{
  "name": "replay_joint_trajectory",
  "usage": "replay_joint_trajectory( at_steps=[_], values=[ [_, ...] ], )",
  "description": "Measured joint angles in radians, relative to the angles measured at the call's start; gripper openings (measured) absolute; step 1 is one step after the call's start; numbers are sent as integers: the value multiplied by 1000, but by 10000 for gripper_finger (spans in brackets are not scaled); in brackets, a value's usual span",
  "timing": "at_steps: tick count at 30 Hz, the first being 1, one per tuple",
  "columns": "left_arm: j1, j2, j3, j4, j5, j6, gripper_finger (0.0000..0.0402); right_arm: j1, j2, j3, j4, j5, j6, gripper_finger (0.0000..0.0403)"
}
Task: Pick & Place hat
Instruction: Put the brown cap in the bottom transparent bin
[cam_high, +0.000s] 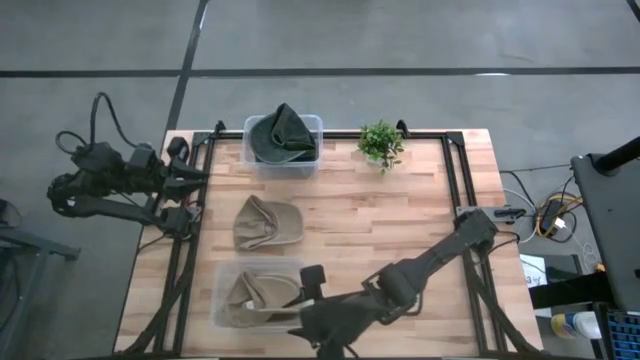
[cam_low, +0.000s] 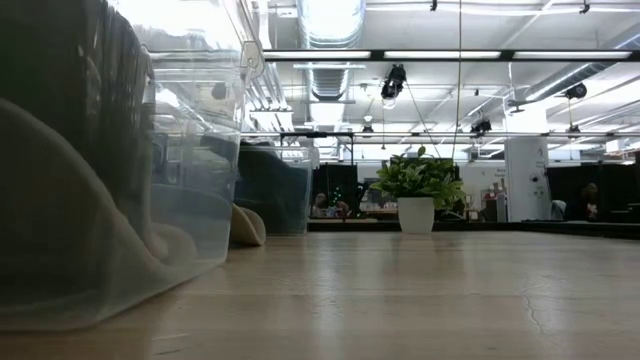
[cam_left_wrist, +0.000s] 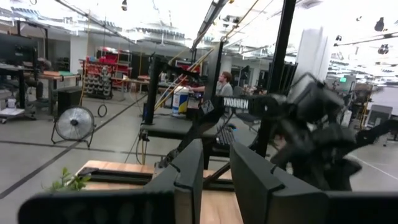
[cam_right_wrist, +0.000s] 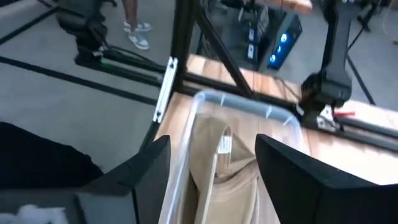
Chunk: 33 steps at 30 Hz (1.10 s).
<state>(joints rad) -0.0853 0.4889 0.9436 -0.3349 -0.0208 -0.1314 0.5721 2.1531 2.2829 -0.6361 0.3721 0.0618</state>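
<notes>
A tan hat (cam_high: 265, 222) lies flat on the table's middle, also in the low view (cam_low: 245, 226). A second tan hat (cam_high: 250, 298) sits crumpled inside a clear bin (cam_high: 222, 300) at the near left; the right wrist view looks down on this hat (cam_right_wrist: 224, 168) and on the bin's rim (cam_right_wrist: 242, 102). A dark green hat (cam_high: 283, 138) fills another clear bin (cam_high: 314, 125) at the far edge. My right gripper (cam_high: 305, 290) (cam_right_wrist: 214, 180) hovers open over the near bin's right end, its fingers apart above the hat. My left gripper (cam_left_wrist: 217, 180) waits above the table's left edge, fingers a narrow gap apart.
A small potted plant (cam_high: 380, 143) (cam_low: 415, 195) stands at the far edge, right of the dark hat's bin. Black frame rails (cam_high: 455, 190) run along the table's left and right sides. Bare wood (cam_high: 400, 220) lies on the right half. People show in the room beyond.
</notes>
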Motion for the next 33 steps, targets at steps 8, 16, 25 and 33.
replay_joint_trajectory(
  at_steps=[8, 16, 25, 33],
  values=[
    [0, 0, 0, -6, 0, -5, 73, 70, -131, -14, 11, -6, -76, 189],
    [0, 2, -9, -8, 1, -33, 73, 106, -306, -170, 11, 51, -85, 117],
    [0, 5, -29, -12, 1, -35, 73, 104, -633, -641, 306, 95, -88, 13],
    [0, 4, -34, -7, 1, -34, 73, 89, -940, -1058, 599, 100, -104, 12]
  ],
)
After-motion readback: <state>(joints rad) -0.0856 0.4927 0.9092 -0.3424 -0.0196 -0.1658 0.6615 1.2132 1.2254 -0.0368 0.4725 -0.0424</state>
